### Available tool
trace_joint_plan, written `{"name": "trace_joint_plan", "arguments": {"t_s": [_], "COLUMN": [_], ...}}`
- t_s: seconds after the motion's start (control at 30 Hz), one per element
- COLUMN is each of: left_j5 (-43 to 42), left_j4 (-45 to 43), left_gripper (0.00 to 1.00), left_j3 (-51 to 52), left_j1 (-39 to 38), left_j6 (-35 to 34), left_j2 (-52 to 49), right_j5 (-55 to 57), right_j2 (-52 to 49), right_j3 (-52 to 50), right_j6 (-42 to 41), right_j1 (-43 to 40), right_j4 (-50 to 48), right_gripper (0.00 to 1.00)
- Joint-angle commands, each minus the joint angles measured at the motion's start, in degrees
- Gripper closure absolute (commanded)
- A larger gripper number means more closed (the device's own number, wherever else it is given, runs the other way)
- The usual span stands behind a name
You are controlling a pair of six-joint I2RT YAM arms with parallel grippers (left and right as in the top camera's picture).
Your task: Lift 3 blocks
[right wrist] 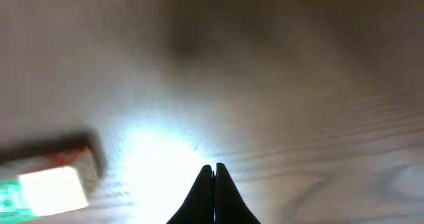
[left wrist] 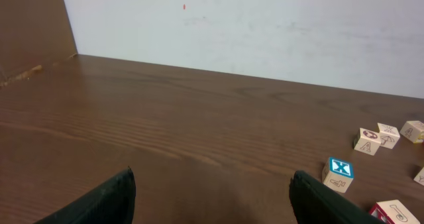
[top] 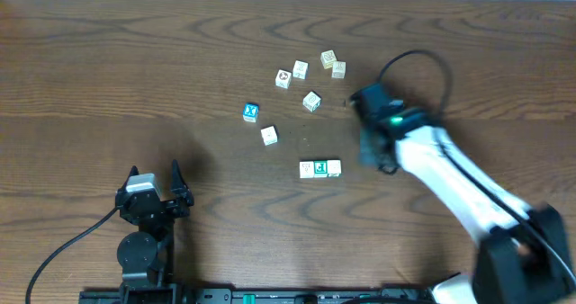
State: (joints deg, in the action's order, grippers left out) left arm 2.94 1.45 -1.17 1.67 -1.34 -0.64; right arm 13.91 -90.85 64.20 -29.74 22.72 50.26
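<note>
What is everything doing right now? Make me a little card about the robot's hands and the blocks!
left hand: open, empty, far from the blocks
right hand: shut, holding nothing, beside the block row
block row: three blocks side by side on the table, not lifted
blue block: sitting by itself
table: brown wood

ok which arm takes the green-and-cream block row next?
Right, probably. The right gripper, shut, sits close beside the block row, though it must open first; the left gripper is open but well away.
</note>
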Motion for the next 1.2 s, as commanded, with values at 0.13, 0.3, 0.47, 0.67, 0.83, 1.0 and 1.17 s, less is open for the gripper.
{"name": "trace_joint_plan", "arguments": {"t_s": [0.13, 0.3, 0.47, 0.67, 0.83, 1.0, 1.17], "left_j5": [0.7, 0.2, -6.5, -8.1, -8.1, -8.1, -8.5], "left_j4": [2.3, 0.9, 1.2, 13.2, 28.6, 40.5, 44.8], "left_gripper": [0.25, 0.25, 0.25, 0.25, 0.25, 0.25, 0.25], "left_j3": [0.9, 0.5, -4.8, -19.5, -34.9, -48.5, -55.2], "left_j1": [0.2, 0.2, 0.2, 0.2, 0.2, 0.2, 0.2], "left_j6": [0.0, 0.0, 0.0, 0.1, 1.6, 1.5, 1.4], "left_j2": [0.0, 0.0, 0.0, 0.0, 0.0, 0.0, 0.0], "right_j5": [-0.3, -0.5, -0.5, -0.5, -0.5, -0.7, -0.7], "right_j2": [15.0, 21.7, 25.0, 26.2, 27.8, 31.9, 36.9], "right_j3": [2.5, 2.5, 2.5, 2.5, 2.5, 2.5, 2.5], "right_j6": [7.6, 8.5, 9.3, 9.3, 9.3, 9.4, 10.1], "right_j1": [-4.3, -4.3, -4.3, -4.4, -4.3, -4.3, -4.3], "right_j4": [0.9, 5.1, 9.6, 12.8, 13.5, 15.3, 18.5], "right_gripper": [0.98, 0.95, 0.97, 0.99, 0.99, 0.99, 0.99]}}
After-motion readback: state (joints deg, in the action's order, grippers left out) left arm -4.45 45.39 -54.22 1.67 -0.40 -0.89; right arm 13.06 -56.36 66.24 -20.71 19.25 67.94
